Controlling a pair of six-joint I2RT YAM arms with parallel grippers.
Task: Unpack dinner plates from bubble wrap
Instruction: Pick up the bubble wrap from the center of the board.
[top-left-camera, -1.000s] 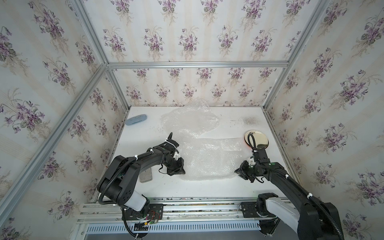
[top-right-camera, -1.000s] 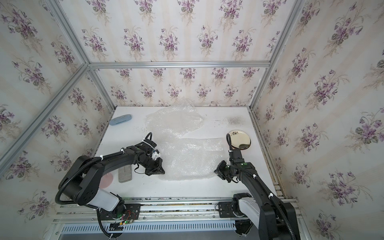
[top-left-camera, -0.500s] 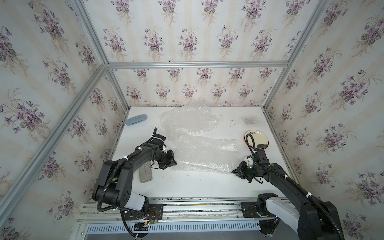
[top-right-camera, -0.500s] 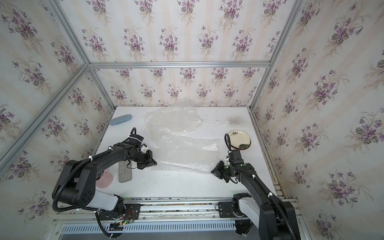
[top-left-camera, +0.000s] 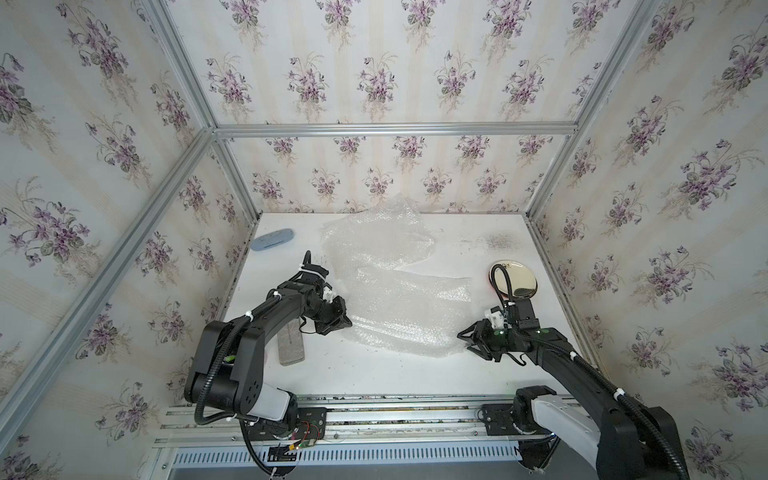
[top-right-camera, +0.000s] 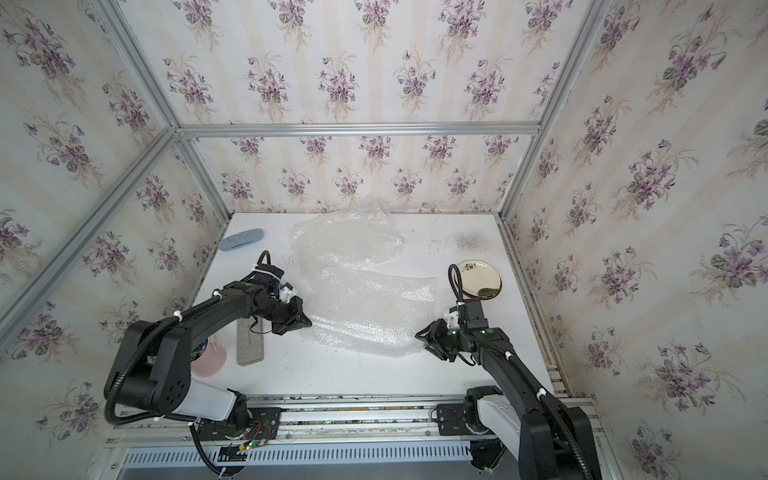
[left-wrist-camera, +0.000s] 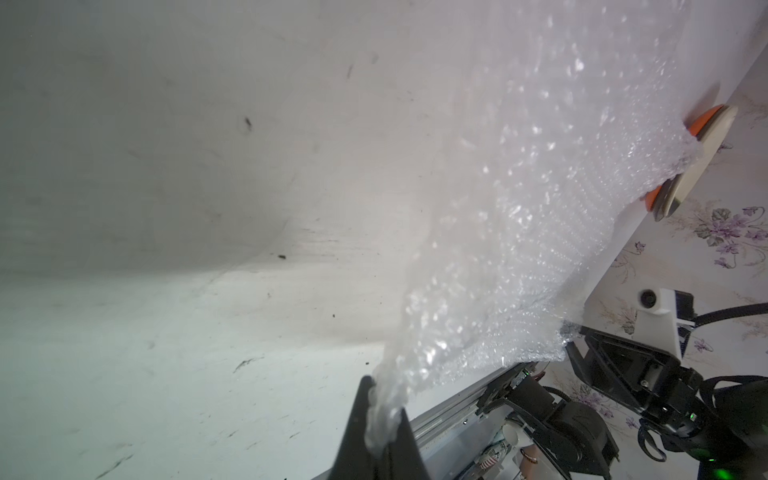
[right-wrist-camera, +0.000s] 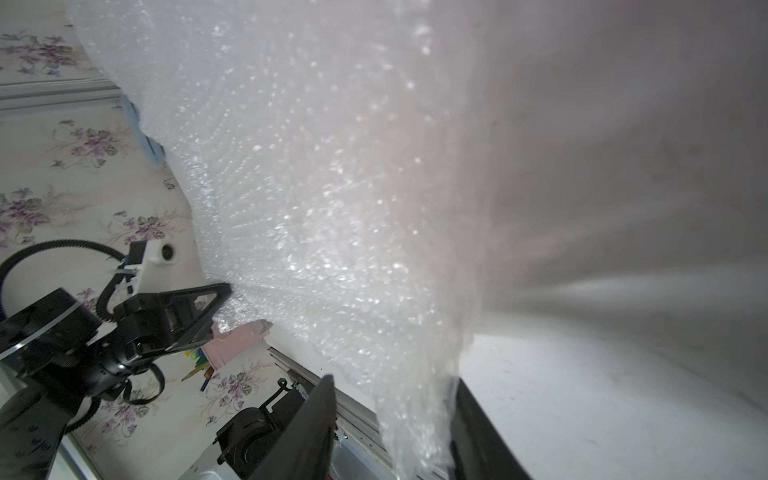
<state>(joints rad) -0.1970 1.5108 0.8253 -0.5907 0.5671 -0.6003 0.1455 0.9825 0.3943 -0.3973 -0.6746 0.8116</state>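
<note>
A clear bubble wrap (top-left-camera: 407, 316) (top-right-camera: 370, 316) sheet lies spread across the middle of the white table. My left gripper (top-left-camera: 340, 322) (top-right-camera: 305, 323) (left-wrist-camera: 384, 395) is shut on its left edge. My right gripper (top-left-camera: 465, 343) (top-right-camera: 422, 343) (right-wrist-camera: 392, 380) is open at the sheet's right corner, which hangs loose between the parted fingers. A second bubble wrap sheet (top-left-camera: 374, 241) lies crumpled behind. A cream dinner plate (top-left-camera: 515, 279) (top-right-camera: 482, 279) (left-wrist-camera: 690, 166) with a dark floral mark rests on an orange plate (top-left-camera: 491, 282) (left-wrist-camera: 702, 120) at the right.
A pale blue oval object (top-left-camera: 272, 240) lies at the back left. A grey flat bar (top-left-camera: 291, 343) lies under my left arm, and a pink cup (top-right-camera: 210, 357) stands by the left wall. An aluminium rail (top-left-camera: 374, 407) runs along the front edge.
My right gripper has opened and let go of the wrap's corner. The sheet, stretched taut between both grippers half a second ago, now lies slacker. My left gripper keeps its hold.
</note>
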